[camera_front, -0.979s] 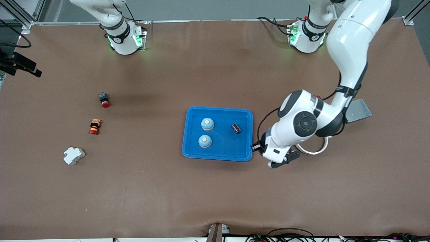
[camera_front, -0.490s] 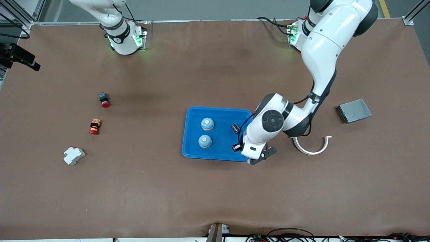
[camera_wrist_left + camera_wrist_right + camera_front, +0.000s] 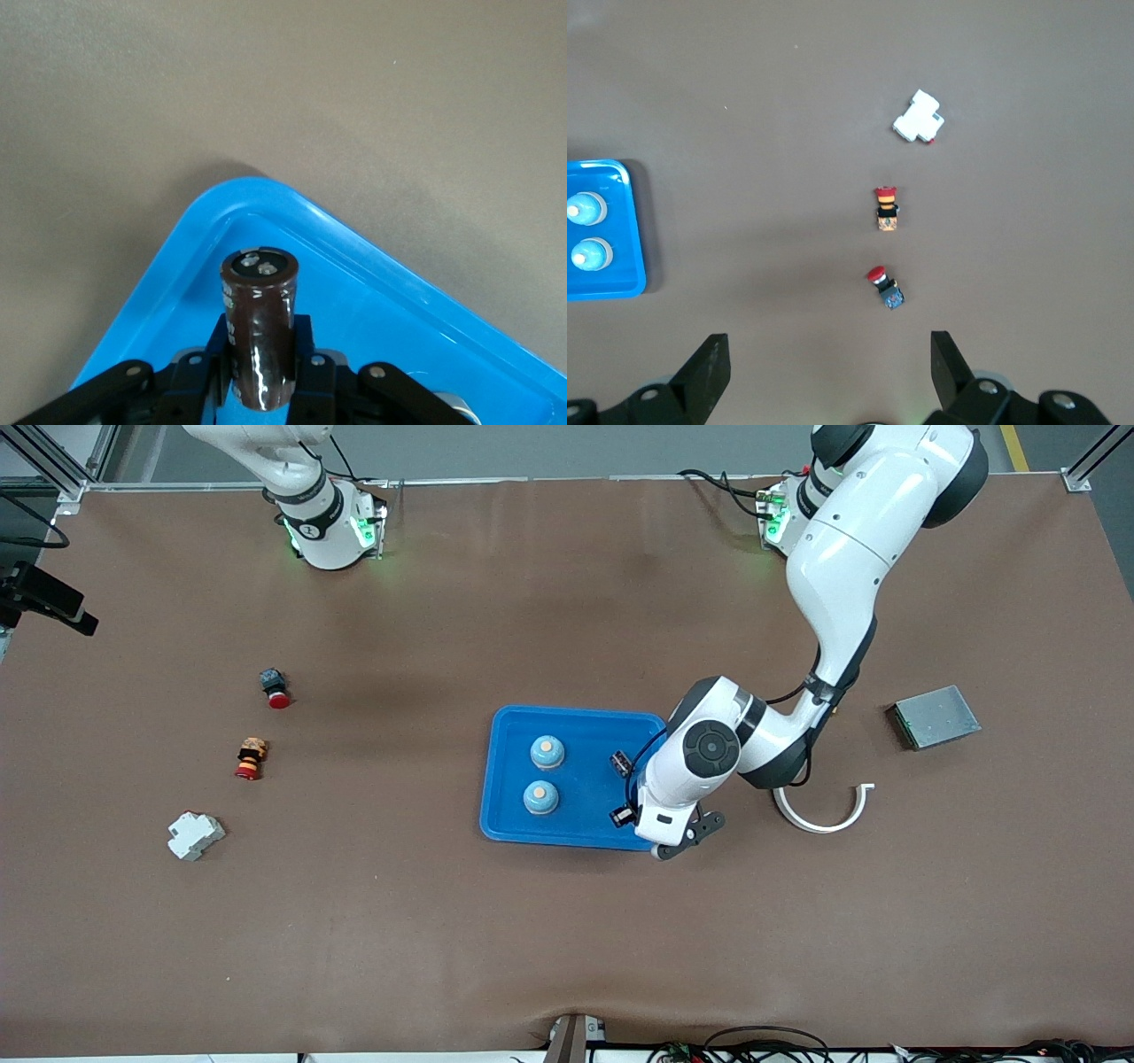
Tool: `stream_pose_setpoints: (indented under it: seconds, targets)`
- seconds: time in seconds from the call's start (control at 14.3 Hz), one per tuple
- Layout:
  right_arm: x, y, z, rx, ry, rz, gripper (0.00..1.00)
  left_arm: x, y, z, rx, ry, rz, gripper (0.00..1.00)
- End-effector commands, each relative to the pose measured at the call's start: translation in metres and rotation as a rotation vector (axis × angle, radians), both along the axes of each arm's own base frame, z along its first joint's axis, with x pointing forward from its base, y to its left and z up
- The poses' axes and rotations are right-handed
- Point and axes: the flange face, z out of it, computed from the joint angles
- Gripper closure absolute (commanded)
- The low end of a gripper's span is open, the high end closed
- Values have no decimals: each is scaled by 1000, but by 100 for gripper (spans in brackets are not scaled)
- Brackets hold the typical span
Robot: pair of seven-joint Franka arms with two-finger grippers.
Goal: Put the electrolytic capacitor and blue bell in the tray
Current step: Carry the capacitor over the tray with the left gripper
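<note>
The bright-blue tray point(image 3: 574, 833) lies mid-table. In it stand two blue bells point(image 3: 547, 751) point(image 3: 540, 797), and a dark electrolytic capacitor point(image 3: 622, 763) lies near the rim toward the left arm's end. My left gripper point(image 3: 666, 825) is over the tray's corner nearest the front camera on the left arm's side. In the left wrist view it point(image 3: 260, 354) is shut on a second dark brown capacitor point(image 3: 259, 319), held above the tray's corner point(image 3: 266, 190). My right gripper point(image 3: 830, 354) is open and empty, high over bare table; that arm waits.
A grey metal plate point(image 3: 935, 716) and a white curved piece point(image 3: 824, 815) lie toward the left arm's end. Toward the right arm's end lie a red-capped button point(image 3: 275, 687), an orange-and-red striped part point(image 3: 250, 758) and a white block point(image 3: 195, 835).
My left arm has swung from beside the tray to over the tray's corner, carrying the capacitor. It has barely moved in the last half second. The right arm has moved a little.
</note>
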Motion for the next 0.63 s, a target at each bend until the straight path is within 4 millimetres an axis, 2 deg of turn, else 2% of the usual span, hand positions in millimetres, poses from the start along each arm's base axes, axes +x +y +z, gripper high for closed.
stream_pose_setpoints:
  seconds: [0.0, 0.56]
  targets:
    - [9, 9, 9, -18, -47, -23, 0, -3, -11, -7, -1, 12, 58, 100]
    - [23, 12, 12, -9, -131, -20, 0, -12, -25, -22, -4, 14, 71, 100]
